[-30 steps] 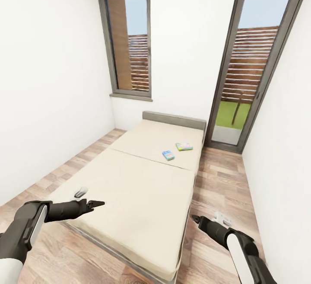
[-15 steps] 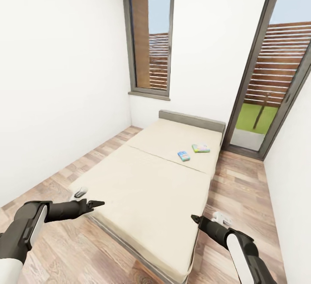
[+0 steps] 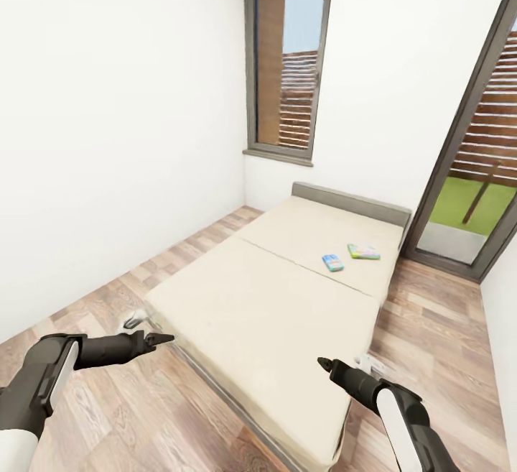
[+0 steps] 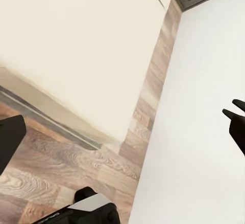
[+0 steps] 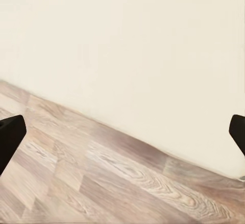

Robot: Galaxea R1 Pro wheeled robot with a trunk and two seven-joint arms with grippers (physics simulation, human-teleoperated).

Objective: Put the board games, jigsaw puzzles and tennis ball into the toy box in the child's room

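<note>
Two board games, a blue box (image 3: 332, 262) and a green-edged box (image 3: 364, 251), lie near each other on the beige bed (image 3: 287, 292) by its headboard; left gripper (image 3: 159, 339) and right gripper (image 3: 324, 364) hover empty, fingers spread wide.

Both arms reach forward, low and well apart, elbows bent, dark forearms tapering from white upper sleeves. The left tool (image 3: 159, 340) and the right tool (image 3: 324, 364) each hold nothing, their fingers spread wide in the wrist views.
</note>
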